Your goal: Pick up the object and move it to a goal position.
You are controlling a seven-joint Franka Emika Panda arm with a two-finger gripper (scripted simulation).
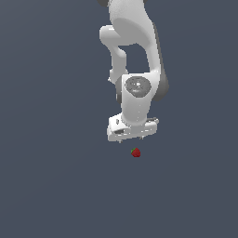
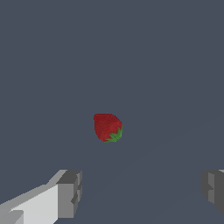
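plain dark slate-grey floor [image 1: 51, 186], even light

A plain grey-blue floor [image 1: 51, 186] apparently bears only the strawberry [image 1: 135, 152]

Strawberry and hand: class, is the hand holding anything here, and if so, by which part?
Nothing is held. The hand is open, its fingers spread wide, and the strawberry lies apart from them on the grey surface.

Gripper [image 2: 140, 194] — fingers [image 2: 70, 192] spread wide apart, nothing between them. The strawberry [image 2: 107, 127] lies on the plain grey surface [image 2: 166, 65] beyond the fingertips — red body, green top, untouched.
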